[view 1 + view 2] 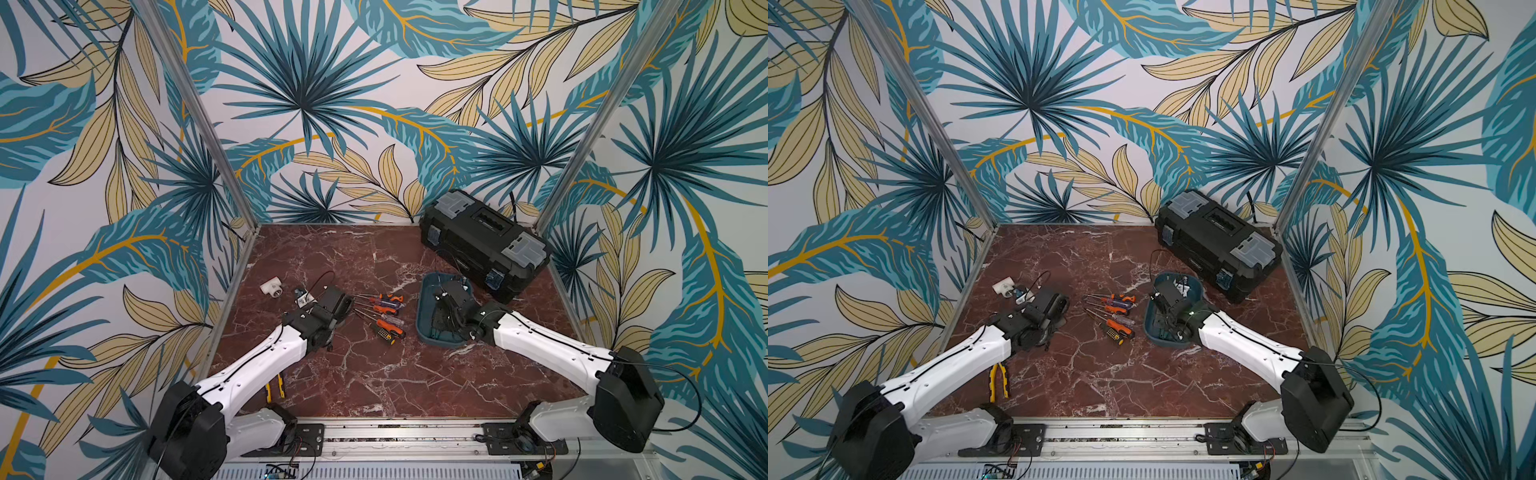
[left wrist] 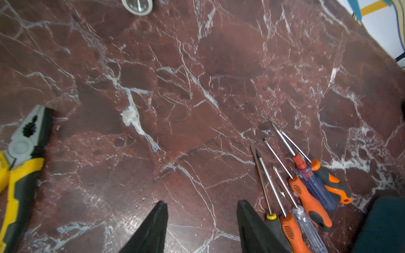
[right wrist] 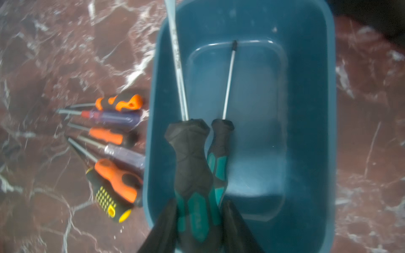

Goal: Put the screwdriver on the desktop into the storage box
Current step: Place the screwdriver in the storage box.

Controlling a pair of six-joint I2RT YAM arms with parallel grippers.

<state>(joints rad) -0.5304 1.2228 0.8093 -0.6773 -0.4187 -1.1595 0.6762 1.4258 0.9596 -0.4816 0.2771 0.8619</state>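
Observation:
My right gripper [image 3: 199, 202] is shut on the black-and-teal handle of a big screwdriver [image 3: 190, 153], over the teal storage box [image 3: 306, 109]. Its long shaft runs along one box wall to the far rim. A smaller black-and-teal screwdriver [image 3: 228, 81] lies inside the box beside it. In both top views the right gripper [image 1: 446, 307] [image 1: 1169, 307] hides most of the storage box [image 1: 424, 307] [image 1: 1148, 320]. Several orange and clear-handled screwdrivers [image 1: 382, 316] [image 1: 1113, 316] [image 2: 306, 192] [image 3: 109, 142] lie on the desktop [image 1: 374, 374] left of the box. My left gripper [image 2: 202, 203] [image 1: 347, 309] is open over bare desktop beside them.
A black toolbox [image 1: 482, 245] with grey lid compartments stands at the back right, close behind the box. Yellow-handled pliers [image 1: 998, 380] [image 2: 19, 157] lie near the front left under my left arm. A white pipe fitting [image 1: 272, 287] sits at the left.

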